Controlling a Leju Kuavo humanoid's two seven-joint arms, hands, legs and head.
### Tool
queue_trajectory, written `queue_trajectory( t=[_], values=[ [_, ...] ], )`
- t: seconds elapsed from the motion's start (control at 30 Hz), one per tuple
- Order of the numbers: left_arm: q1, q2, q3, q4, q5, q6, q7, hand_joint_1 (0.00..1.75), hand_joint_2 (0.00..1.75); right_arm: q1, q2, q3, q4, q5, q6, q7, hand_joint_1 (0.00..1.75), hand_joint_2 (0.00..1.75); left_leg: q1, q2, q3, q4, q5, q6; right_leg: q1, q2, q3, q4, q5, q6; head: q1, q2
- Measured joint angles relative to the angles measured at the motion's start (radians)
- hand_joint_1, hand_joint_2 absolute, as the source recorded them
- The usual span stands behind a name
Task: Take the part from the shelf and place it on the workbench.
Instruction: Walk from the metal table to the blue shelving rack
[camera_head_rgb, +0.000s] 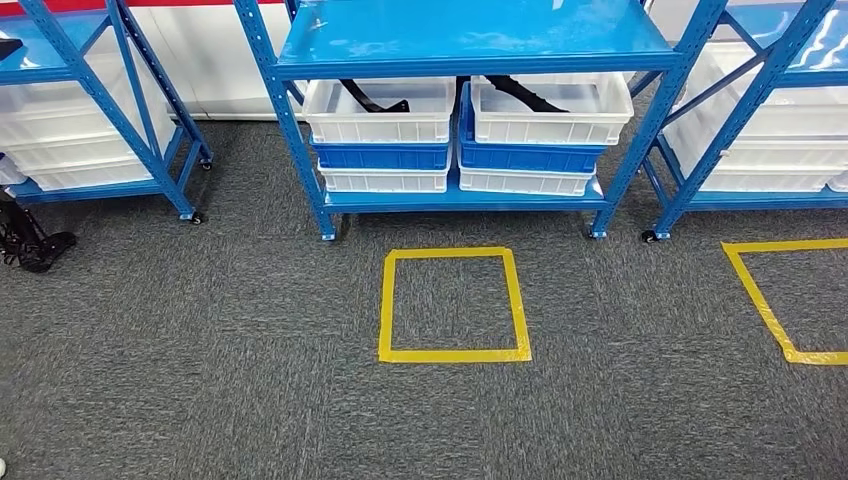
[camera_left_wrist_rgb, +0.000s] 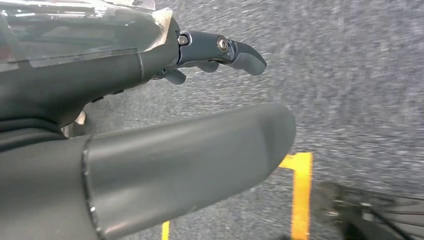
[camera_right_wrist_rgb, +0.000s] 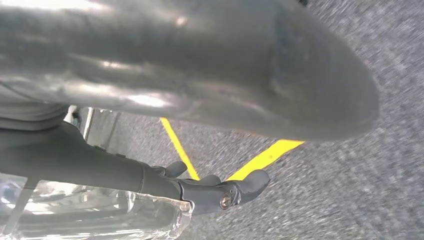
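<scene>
1. Left hand (camera_left_wrist_rgb: 165, 125) hanging over grey carpet (camera_head_rgb: 250, 350), smooth thick grey thumb and darker fingers (camera_left_wrist_rgb: 235, 50) lying apart, nothing held.
2. Right hand (camera_right_wrist_rgb: 200, 100) likewise hanging over the carpet, glossy thumb apart from dark fingers (camera_right_wrist_rgb: 230, 192), holding nothing.
3. Yellow tape square (camera_head_rgb: 454, 304) lying flat on the rough carpet just in front of the blue metal shelf (camera_head_rgb: 470, 40); a second tape outline (camera_head_rgb: 770, 300) sitting off to the right.
4. Black curved part (camera_head_rgb: 375, 100) resting in the left white plastic bin (camera_head_rgb: 380, 125) on the shelf's low tier; another black part (camera_head_rgb: 525, 95) lying in the right white bin (camera_head_rgb: 550, 125).
5. White bins sitting stacked on blue bins (camera_head_rgb: 380, 157) and more white ones.
6. Similar blue racks (camera_head_rgb: 100, 100) with white bins standing on either side.
</scene>
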Motion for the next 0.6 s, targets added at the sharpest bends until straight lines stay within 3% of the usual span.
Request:
queue_trajectory(
  t=[0.07,0.17,0.2,0.23,0.27,0.33,0.4,0.43,0.47,0.5,0.53,0.57,0.6],
  values=[
    [-0.001,0.003,0.0,0.002,0.0,0.0,0.0,0.0,0.0,-0.002,0.004,0.0,0.0,0.0,0.0,0.0,0.0,0.0,-0.012,0.001,0.03,-0.071,0.036,0.021,0.001,0.002,0.022,-0.012,-0.017,0.011,0.002,0.0],
    [-0.005,0.004,0.0,0.002,-0.001,0.002,0.0,0.0,0.0,-0.005,0.006,0.0,0.0,-0.002,-0.001,0.0,0.0,0.0,-0.017,-0.002,0.063,-0.097,0.018,0.04,0.002,0.002,0.04,0.004,0.005,0.051,0.002,0.0],
    [-0.005,0.004,0.0,0.001,-0.001,0.002,0.0,0.0,0.0,-0.006,0.006,0.0,0.0,-0.003,-0.001,0.0,0.0,0.0,-0.014,-0.003,0.081,-0.112,0.013,0.045,0.004,0.002,0.023,0.045,0.02,0.062,0.002,0.0],
    [-0.006,0.004,0.0,0.001,-0.001,0.002,0.0,0.0,0.0,-0.007,0.006,0.0,0.0,-0.003,-0.001,0.001,0.0,0.0,-0.012,-0.004,0.1,-0.126,0.009,0.048,0.004,0.002,-0.013,0.104,0.028,0.065,0.004,0.0],
    [-0.006,0.004,0.0,0.001,-0.001,0.002,0.0,0.0,0.0,-0.008,0.006,0.0,0.0,-0.003,-0.001,0.001,0.0,0.0,-0.009,-0.005,0.115,-0.135,0.002,0.05,0.005,0.002,-0.059,0.168,0.021,0.059,0.004,0.0],
    [-0.006,0.003,0.0,0.001,-0.002,0.002,0.0,0.0,0.0,-0.009,0.004,0.0,0.0,-0.003,-0.001,0.001,0.0,0.0,-0.01,-0.009,0.141,-0.141,-0.018,0.052,0.006,0.002,-0.147,0.26,-0.032,0.042,0.006,0.0],
    [-0.005,0.0,0.0,0.001,-0.002,0.002,0.0,0.0,0.0,-0.006,0.001,-0.001,0.0,-0.003,-0.001,0.001,0.0,0.0,-0.009,-0.014,0.169,-0.141,-0.04,0.048,0.007,0.002,-0.194,0.259,-0.075,0.045,0.006,0.0],
    [-0.005,-0.001,0.0,0.001,-0.002,0.002,0.0,0.0,0.0,-0.005,0.001,-0.001,0.0,-0.003,-0.001,0.001,0.0,0.0,-0.007,-0.016,0.185,-0.141,-0.052,0.045,0.005,0.002,-0.199,0.222,-0.065,0.058,0.006,0.0],
    [-0.005,-0.001,0.0,0.001,-0.002,0.002,0.0,0.0,0.0,-0.004,0.0,-0.001,0.0,-0.003,-0.001,0.002,0.0,0.0,-0.005,-0.018,0.2,-0.14,-0.063,0.04,0.003,0.002,-0.192,0.162,-0.026,0.079,0.006,0.0],
    [-0.005,-0.001,0.0,0.001,-0.002,0.002,0.0,0.0,0.0,-0.003,0.001,-0.002,0.0,-0.003,-0.001,0.002,0.0,0.0,-0.005,-0.019,0.212,-0.139,-0.075,0.034,0.0,0.0,-0.181,0.104,0.031,0.099,0.007,0.0],
    [-0.005,-0.001,0.0,0.002,-0.002,0.002,0.0,0.0,0.0,-0.002,0.002,-0.002,0.0,-0.003,-0.001,0.002,0.0,0.0,-0.006,-0.019,0.222,-0.137,-0.087,0.028,0.0,-0.002,-0.171,0.057,0.078,0.104,0.008,0.0],
    [-0.006,-0.001,0.0,0.002,-0.002,0.002,0.0,0.0,0.0,-0.003,0.003,-0.003,0.0,-0.004,-0.001,0.002,0.0,0.0,-0.007,-0.019,0.227,-0.136,-0.098,0.022,0.0,-0.004,-0.162,0.028,0.115,0.097,0.008,0.0],
    [-0.006,0.0,0.0,0.002,-0.002,0.002,0.0,0.0,0.0,-0.003,0.003,-0.003,0.0,-0.004,-0.001,0.002,0.0,0.0,-0.009,-0.019,0.232,-0.132,-0.105,0.016,0.002,-0.005,-0.159,0.022,0.132,0.078,0.007,0.0]
  ],
)
